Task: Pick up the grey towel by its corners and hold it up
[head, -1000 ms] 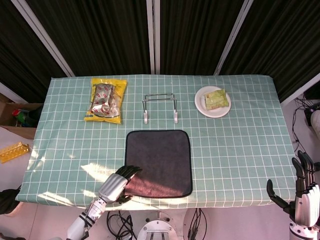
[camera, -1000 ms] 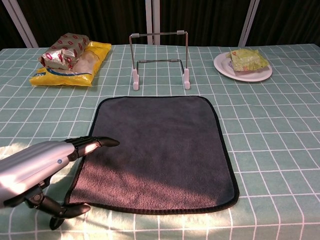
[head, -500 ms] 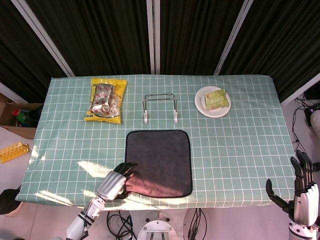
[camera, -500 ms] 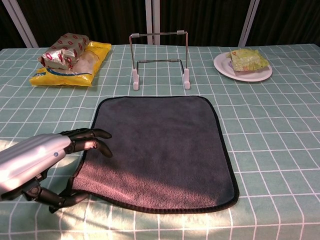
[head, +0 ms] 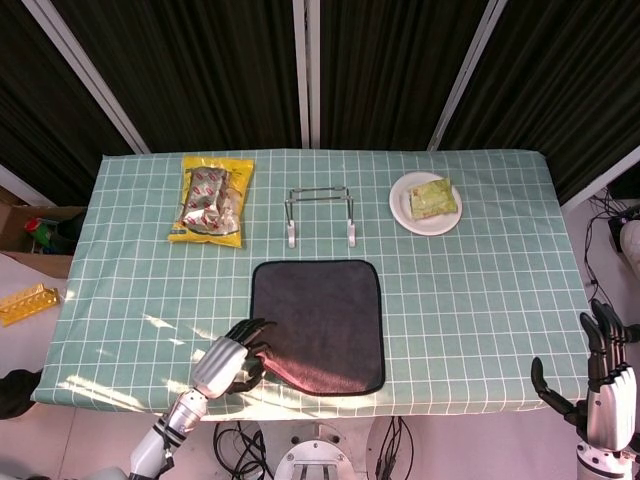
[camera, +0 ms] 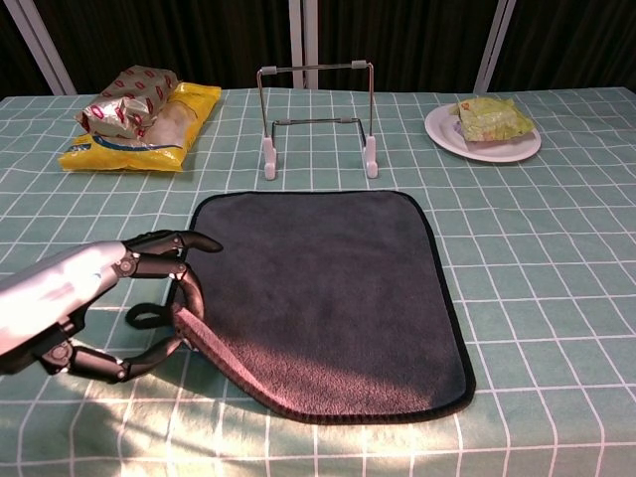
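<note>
The grey towel (head: pixel 325 318) (camera: pixel 333 283) lies mid-table near the front edge, flat except for its near left corner. My left hand (head: pixel 227 364) (camera: pixel 94 298) is at that corner and pinches it, with its fingers (camera: pixel 174 243) over the edge and the thumb underneath. The corner (camera: pixel 189 313) is raised off the checked cloth and folded inward. My right hand (head: pixel 606 388) hangs off the table past the front right corner, far from the towel, fingers spread and holding nothing. The chest view does not show it.
A wire rack (head: pixel 320 213) (camera: pixel 318 114) stands just behind the towel. A yellow snack bag with a silver-and-red packet on top lies at the back left. A white plate (head: pixel 402 208) (camera: pixel 437 127) with a green packet (head: pixel 431 196) sits back right.
My left hand has closed on the towel's near left corner and drawn it up and inward; a second ago the corner lay flat. The right hand has barely moved.
</note>
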